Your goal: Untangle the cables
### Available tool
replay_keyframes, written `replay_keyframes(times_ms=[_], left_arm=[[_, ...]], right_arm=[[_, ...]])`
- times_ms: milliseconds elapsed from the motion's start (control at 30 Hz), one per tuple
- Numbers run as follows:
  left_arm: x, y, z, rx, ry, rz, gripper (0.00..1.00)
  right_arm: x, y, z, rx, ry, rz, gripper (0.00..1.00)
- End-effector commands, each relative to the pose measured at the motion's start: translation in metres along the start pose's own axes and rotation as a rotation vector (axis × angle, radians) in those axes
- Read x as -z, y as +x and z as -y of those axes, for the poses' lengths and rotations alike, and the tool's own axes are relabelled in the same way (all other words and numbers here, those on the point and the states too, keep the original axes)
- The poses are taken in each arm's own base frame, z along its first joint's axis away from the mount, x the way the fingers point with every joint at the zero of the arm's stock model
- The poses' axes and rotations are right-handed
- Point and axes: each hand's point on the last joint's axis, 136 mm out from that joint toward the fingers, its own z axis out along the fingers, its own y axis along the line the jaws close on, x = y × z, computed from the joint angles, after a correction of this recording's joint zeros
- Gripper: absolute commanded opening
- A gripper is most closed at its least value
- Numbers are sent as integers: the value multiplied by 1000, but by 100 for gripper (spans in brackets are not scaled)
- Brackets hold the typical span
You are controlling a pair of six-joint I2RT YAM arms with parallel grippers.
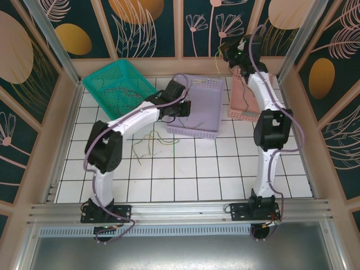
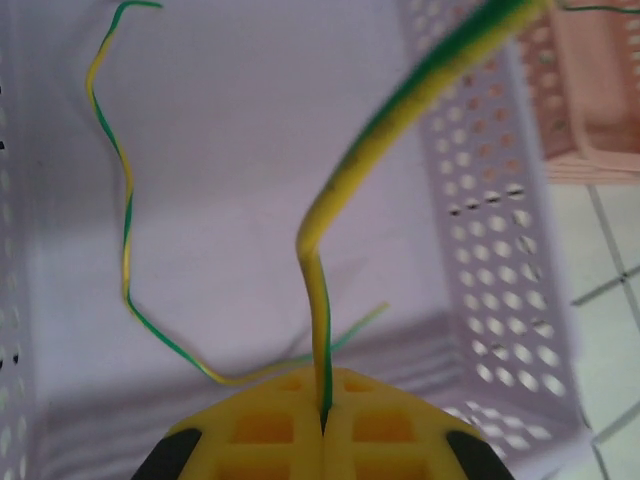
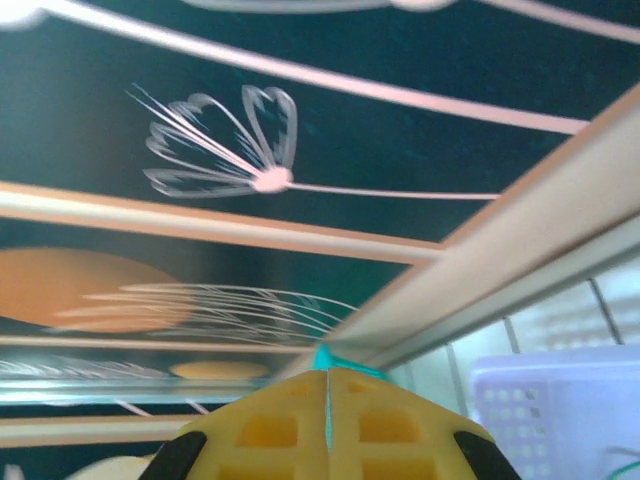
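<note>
A: Few of the cables look sorted yet. One yellow-and-green cable (image 2: 322, 300) is pinched in the left jaws, which are closed tight on it above the purple basket (image 2: 480, 200). From the pinch it runs up and off toward the right.

B: Anything in that basket already?

A: A second striped cable (image 2: 125, 230), thinner-looking, lies curled on its floor, free of the held one as far as I can see. I'd count that one as separated.

B: And the right arm (image 1: 264, 95)?

A: Raised high by the back wall, above the pink basket (image 1: 239, 115). The right jaws are closed too. The wrist view shows a sliver of green at their seam, and from above a thin strand (image 1: 217, 59) hangs just beside them. Whether they grip it I cannot tell.

B: So what is left?

A: Most of it, I'd judge. There is a bundle (image 1: 118, 93) of thin wires in the green basket (image 1: 93, 84), and I can't make out if it is knotted or merely heaped. Some loose strands (image 1: 153, 140) sprawl on the tiled surface (image 1: 225, 169) near the left arm (image 1: 135, 121), crossing one another.

B: What stage, then?

A: Early to middle, in my view: one cable being drawn out, one laid down, the heap and the sprawled ones waiting.
</note>
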Motion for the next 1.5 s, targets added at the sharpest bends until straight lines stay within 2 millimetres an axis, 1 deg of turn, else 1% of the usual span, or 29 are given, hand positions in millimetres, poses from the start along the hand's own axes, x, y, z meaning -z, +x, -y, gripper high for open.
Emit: replay_keyframes(times_ms=[0,67,133,167,233,300,333,400,500,567,633,700,800,867,1033,1067,1100,1133,1167,1267,1333,1400,1467], left_arm=[[-20,9,-15,-12,-91,-93,0],[-31,13,-24,-1,-136,-121,0],[-35,17,-33,16,-187,-134,0],[-36,19,-37,25,-198,-140,4],[-38,24,-37,37,-193,-152,23],[-35,24,-36,42,-187,-145,38],[-31,20,-34,42,-183,-134,44],[-23,13,-29,35,-174,-113,51],[-7,1,-18,26,-143,-81,53],[2,-4,-7,13,-92,-69,53],[10,-4,4,4,-44,-80,55],[15,0,2,1,-54,-102,57],[20,10,-9,-27,-101,-128,60],[22,17,-19,-61,-143,-143,62],[21,33,-43,-170,-256,-230,67],[22,34,-47,-199,-271,-235,69],[24,34,-49,-227,-279,-232,74],[27,33,-49,-254,-278,-220,76],[31,29,-47,-283,-269,-196,79],[46,18,-38,-347,-220,-99,83],[56,8,-31,-334,-197,-36,84],[69,-7,-14,-294,-141,26,84],[90,-26,5,-242,-75,112,84]], right_arm=[[-9,26,23,99,129,-52,0],[-14,41,41,116,189,-74,0],[-18,58,64,118,248,-106,0],[-20,66,74,119,271,-119,0],[-24,79,92,123,308,-141,0],[-28,88,107,132,341,-154,0],[-30,91,114,141,360,-158,0],[-33,95,128,154,399,-167,0],[-35,98,146,165,445,-179,0],[-35,98,154,176,478,-178,0],[-33,93,162,180,509,-161,0],[-33,87,169,169,522,-151,0],[-31,71,172,152,527,-122,0],[-28,60,168,145,520,-99,0],[-23,38,150,131,481,-59,0],[-22,35,145,133,468,-52,0],[-23,33,140,135,458,-46,0],[-23,31,137,137,453,-41,0],[-23,30,133,138,447,-39,0],[-25,29,129,139,436,-39,0],[-27,30,128,138,434,-44,0],[-27,33,124,143,427,-46,0],[-26,31,115,137,409,-34,0]])
